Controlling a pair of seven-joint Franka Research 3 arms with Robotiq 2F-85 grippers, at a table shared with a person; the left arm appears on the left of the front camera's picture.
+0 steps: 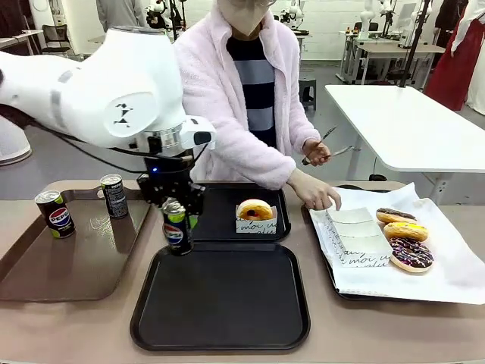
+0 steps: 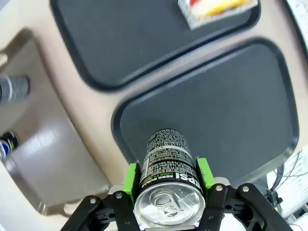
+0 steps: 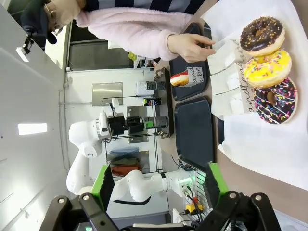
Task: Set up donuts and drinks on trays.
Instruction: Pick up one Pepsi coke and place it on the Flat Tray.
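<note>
1. The left tool [image 2: 168, 174] is clamping one Pepsi can [image 1: 176, 231] upright, silver top up, at the eleven o'clock corner of the near black tray [image 1: 227, 303].
2. A second can [image 1: 54, 214] and a third can [image 1: 114, 196] are standing on the brown tray [image 1: 76, 273] at nine o'clock. The far black tray [image 1: 216, 220], at twelve, is carrying one sleeved donut [image 1: 255, 210].
3. Three bare donuts [image 1: 405, 230] are lying on white paper [image 1: 455, 280] at three o'clock, and the right tool [image 3: 159, 185] is gaping wide.

Green pads [image 2: 131, 177] on the left hand [image 2: 167, 185] are gripping a black can [image 1: 176, 233] bearing a red-white-blue roundel, above the near black tray [image 1: 220, 307]. On white paper [image 1: 455, 277] at the right edge of the tabletop [image 1: 379, 337], a chocolate-brown donut [image 1: 395, 215], a yellow donut [image 1: 405, 230] and a dark donut [image 1: 411, 254] with multicolour sprinkles are lying.
</note>
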